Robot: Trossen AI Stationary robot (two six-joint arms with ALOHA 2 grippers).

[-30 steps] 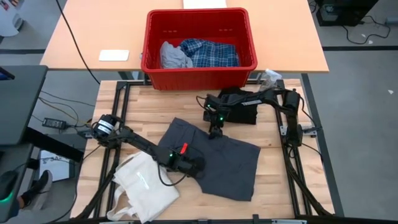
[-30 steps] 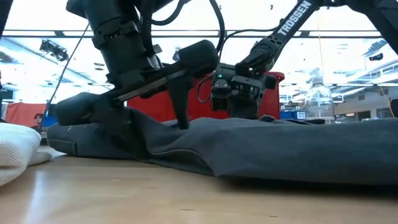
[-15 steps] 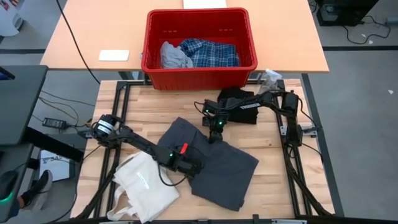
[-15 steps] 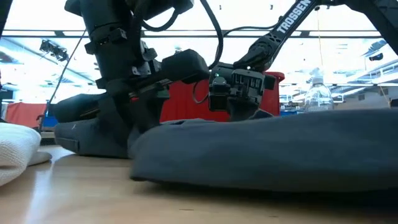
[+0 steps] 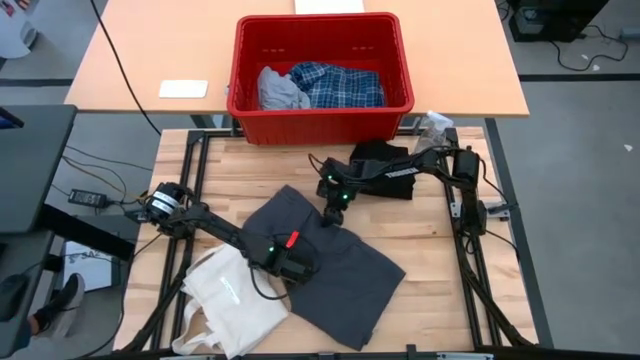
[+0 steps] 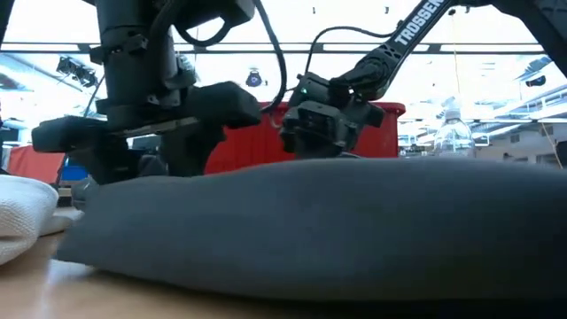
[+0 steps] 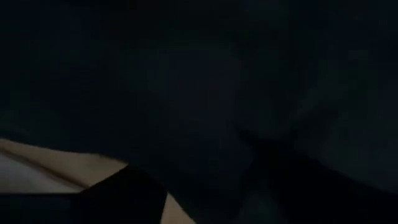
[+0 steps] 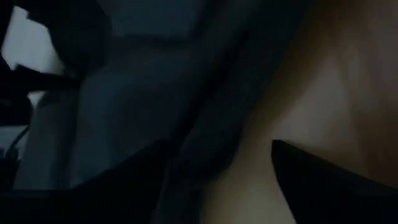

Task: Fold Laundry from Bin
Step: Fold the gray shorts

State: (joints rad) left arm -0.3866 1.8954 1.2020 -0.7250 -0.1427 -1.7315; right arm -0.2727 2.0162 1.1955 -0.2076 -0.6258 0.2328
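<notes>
a top [image 5: 330, 270] lies spread mid-surface [image 5: 440, 260], a tote bag [image 5: 235, 300] to its left, a folded garment [image 5: 385, 160] behind-right, the bin [image 5: 320, 110] behind holding shirts [image 5: 335, 85].

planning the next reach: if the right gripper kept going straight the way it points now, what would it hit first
Most likely the dark grey garment: the right gripper points down at its upper edge. Whether it touches the cloth already is unclear.

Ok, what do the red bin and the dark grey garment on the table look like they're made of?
The red bin looks like moulded plastic: even glossy colour, thick rigid rim. The dark grey garment looks like soft matte fabric, probably knit: it drapes and creases on the table. The exact fibre can't be told.
</notes>
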